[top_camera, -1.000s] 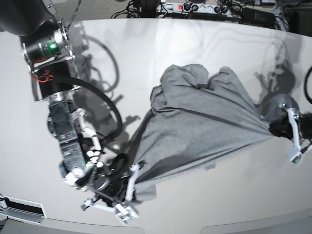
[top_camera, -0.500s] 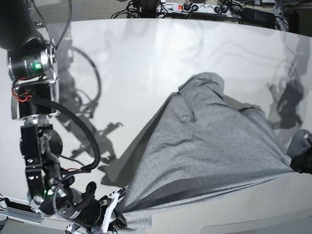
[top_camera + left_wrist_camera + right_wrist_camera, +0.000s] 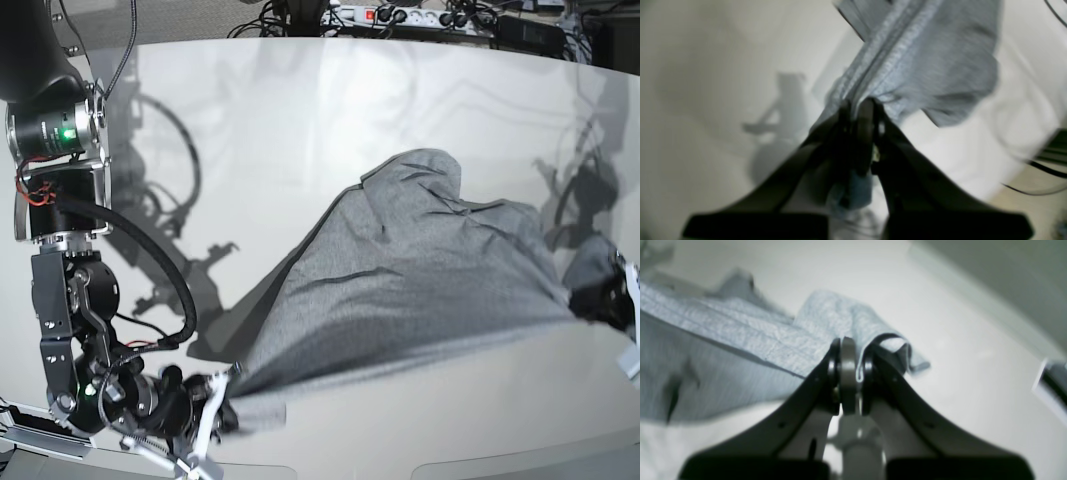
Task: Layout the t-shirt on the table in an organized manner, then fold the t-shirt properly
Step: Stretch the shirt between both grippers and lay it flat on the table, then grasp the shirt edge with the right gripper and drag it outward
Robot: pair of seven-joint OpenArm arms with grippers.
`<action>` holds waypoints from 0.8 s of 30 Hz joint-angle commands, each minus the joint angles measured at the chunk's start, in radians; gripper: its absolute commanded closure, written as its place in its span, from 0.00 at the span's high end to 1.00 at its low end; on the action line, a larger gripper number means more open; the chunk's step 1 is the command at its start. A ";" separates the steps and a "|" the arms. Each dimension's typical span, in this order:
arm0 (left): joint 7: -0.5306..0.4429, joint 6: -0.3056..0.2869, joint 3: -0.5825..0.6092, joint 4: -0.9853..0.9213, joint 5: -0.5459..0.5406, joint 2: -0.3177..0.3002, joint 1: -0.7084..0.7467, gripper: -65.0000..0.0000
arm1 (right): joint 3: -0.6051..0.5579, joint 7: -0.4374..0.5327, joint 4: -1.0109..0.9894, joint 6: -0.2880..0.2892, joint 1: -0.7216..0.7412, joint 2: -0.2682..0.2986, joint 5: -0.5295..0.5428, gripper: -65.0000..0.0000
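A: Which step is in hand?

B: The laying-out, I'd judge. The heather-grey short-sleeved cotton t-shirt (image 3: 420, 280) is stretched between the two arms above the near half of the wide glossy white counter (image 3: 300, 130), with its far part bunched and resting on the surface.

A: And the grippers?

B: The left gripper (image 3: 858, 106) has its jaws pressed together on a ribbed, stitched edge of the t-shirt; cloth fans out just beyond the tips. The right gripper (image 3: 851, 355) is clamped the same way, with a fold of cloth curling over one jaw. In the base view the right one sits low near the front edge, the left one at the far right margin.

A: Is the t-shirt flat yet?

B: No. It hangs as a taut sheet between the two pinches, with wrinkles at the far end, and no black lettering shows from here.

A: So what does the next move call for?

B: Probably keeping the two held points well apart and level, lowering them so the cloth lands smooth, and only then letting go. Folding comes after.
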 commanded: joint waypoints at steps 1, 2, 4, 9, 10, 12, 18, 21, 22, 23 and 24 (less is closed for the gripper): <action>0.050 0.006 -0.018 0.003 -0.001 -0.022 0.004 0.00 | 0.017 -0.004 0.015 -0.005 0.020 0.023 -0.034 0.00; 0.069 0.006 -0.018 0.003 -0.020 -0.018 0.028 0.00 | 0.017 -0.007 0.015 0.005 0.005 0.023 -0.027 0.00; 0.079 0.006 -0.018 0.003 -0.029 -0.013 0.068 0.00 | 0.017 -0.007 0.015 0.019 -0.026 0.023 -0.021 0.00; -0.050 0.006 -0.018 0.003 0.068 -0.013 0.073 0.00 | 0.017 0.124 0.015 0.054 -0.056 0.021 -0.022 0.00; -0.146 0.006 -0.018 0.003 0.159 -0.014 0.054 0.00 | 0.016 0.207 0.015 0.053 -0.051 0.017 -0.029 0.00; -0.338 0.026 -0.018 0.003 0.352 -0.012 0.006 0.00 | 0.016 0.325 0.015 0.053 -0.019 -0.003 -0.037 0.01; -0.386 0.296 -0.018 0.003 0.517 0.001 -0.084 0.63 | 0.015 0.311 0.007 -0.011 0.112 -0.062 -0.008 0.64; -0.380 0.406 -0.018 0.003 0.561 0.001 -0.080 0.67 | 0.015 0.294 0.006 -0.010 0.149 -0.061 0.002 0.64; -0.363 0.419 -0.018 0.003 0.563 0.001 -0.080 0.67 | 0.015 0.272 0.006 -0.001 0.158 -0.061 0.003 0.64; -0.334 0.421 -0.018 0.003 0.557 0.001 -0.080 0.67 | 0.015 0.241 0.006 0.024 0.164 -0.061 0.021 0.64; -0.301 0.411 -0.018 0.003 0.536 0.001 -0.080 0.67 | 0.015 0.209 0.006 0.058 0.164 -0.061 0.056 0.64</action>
